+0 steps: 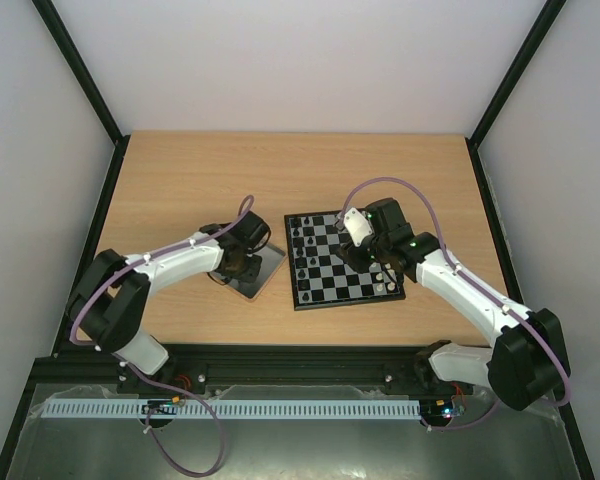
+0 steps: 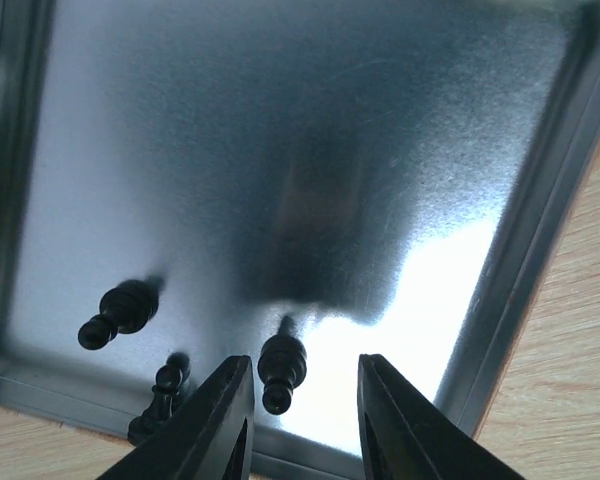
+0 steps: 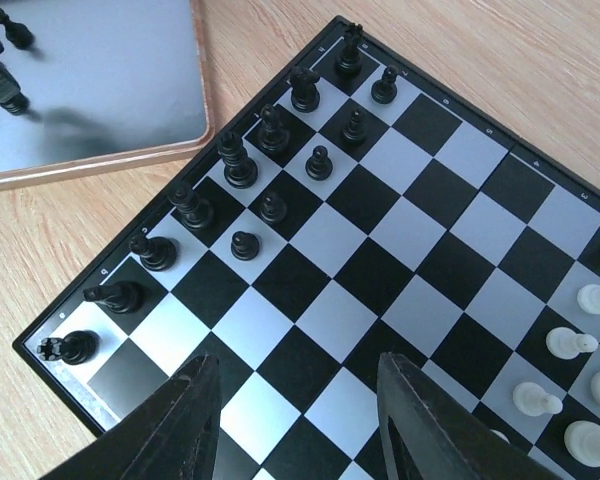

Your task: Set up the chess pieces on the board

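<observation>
In the left wrist view, three black chess pieces stand upright in the grey metal tray (image 2: 310, 130). One black pawn (image 2: 281, 366) stands between the tips of my left gripper (image 2: 305, 362), close to the left finger (image 2: 220, 415), with a clear gap to the right finger. The jaws stand open around it. My right gripper (image 3: 298, 365) hovers open over the board (image 3: 410, 290) with nothing between its fingers. Black pieces (image 3: 236, 160) stand in two rows along the board's left edge. White pieces (image 3: 570, 342) stand at its right edge.
The tray (image 1: 270, 272) lies just left of the board (image 1: 332, 272) on the wooden table (image 1: 180, 190). Both arms reach in from the near edge. The other two tray pieces (image 2: 120, 312) stand near the tray's lower left corner. Black frame posts stand at the table's sides.
</observation>
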`<state>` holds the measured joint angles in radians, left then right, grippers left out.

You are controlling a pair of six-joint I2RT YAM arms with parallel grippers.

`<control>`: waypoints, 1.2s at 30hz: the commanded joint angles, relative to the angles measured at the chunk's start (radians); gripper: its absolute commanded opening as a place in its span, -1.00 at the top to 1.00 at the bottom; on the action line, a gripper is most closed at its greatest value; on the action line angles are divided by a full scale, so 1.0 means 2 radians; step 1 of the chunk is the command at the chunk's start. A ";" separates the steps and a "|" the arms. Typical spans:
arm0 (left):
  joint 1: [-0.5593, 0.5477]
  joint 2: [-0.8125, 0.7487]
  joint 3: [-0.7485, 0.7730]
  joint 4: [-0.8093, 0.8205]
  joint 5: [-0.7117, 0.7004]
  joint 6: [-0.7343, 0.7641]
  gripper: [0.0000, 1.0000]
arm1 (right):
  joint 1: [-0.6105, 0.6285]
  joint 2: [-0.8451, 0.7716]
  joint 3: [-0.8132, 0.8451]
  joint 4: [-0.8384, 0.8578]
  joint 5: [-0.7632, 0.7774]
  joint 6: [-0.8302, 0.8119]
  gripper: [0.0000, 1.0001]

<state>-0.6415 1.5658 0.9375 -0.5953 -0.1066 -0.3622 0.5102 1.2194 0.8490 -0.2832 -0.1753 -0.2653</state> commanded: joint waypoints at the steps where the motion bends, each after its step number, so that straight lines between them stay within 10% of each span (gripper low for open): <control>1: -0.004 0.017 0.017 -0.046 -0.014 -0.020 0.43 | -0.001 0.002 -0.009 0.012 0.007 -0.004 0.10; 25: -0.014 0.049 0.033 -0.035 -0.021 -0.014 0.89 | -0.003 -0.003 -0.005 0.010 0.014 -0.002 0.10; 36: -0.071 0.018 0.151 -0.074 0.000 0.020 0.90 | -0.121 0.004 0.053 -0.043 -0.062 0.094 0.12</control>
<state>-0.7364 1.6341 1.1347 -0.6991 -0.1333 -0.3653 0.3412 1.2194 0.9207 -0.2947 -0.2356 -0.1707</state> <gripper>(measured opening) 0.059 0.439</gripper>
